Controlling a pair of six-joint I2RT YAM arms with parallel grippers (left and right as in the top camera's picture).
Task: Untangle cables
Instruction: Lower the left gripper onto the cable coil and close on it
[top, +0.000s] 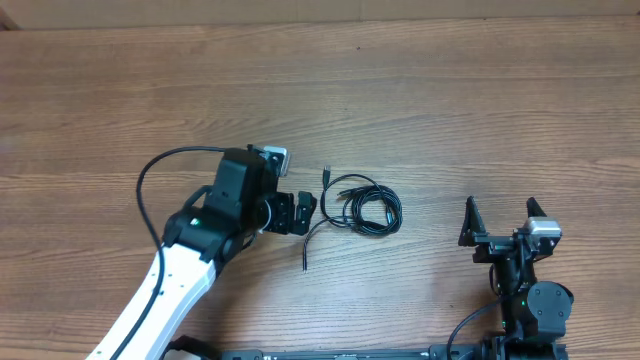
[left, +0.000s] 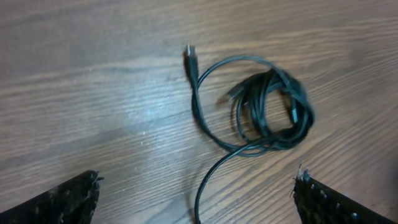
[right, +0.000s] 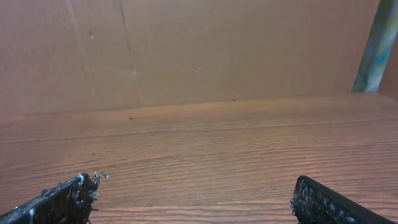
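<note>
The cables (top: 362, 207) lie as a small black coiled bundle in the middle of the wooden table, with a plug end (top: 326, 175) at its upper left and a loose strand (top: 309, 245) trailing toward the near side. My left gripper (top: 298, 213) is open just left of the bundle. In the left wrist view the bundle (left: 270, 106) lies ahead of the open fingers (left: 198, 193), and the loose strand (left: 205, 186) runs between them without being held. My right gripper (top: 500, 222) is open and empty at the near right, far from the cables, and faces bare table (right: 196, 196).
A brown cardboard wall (right: 186, 50) stands along the far side of the table. The left arm's own thick black cable (top: 150, 190) loops out to the left of its wrist. The right arm's base (top: 535, 310) sits at the near edge.
</note>
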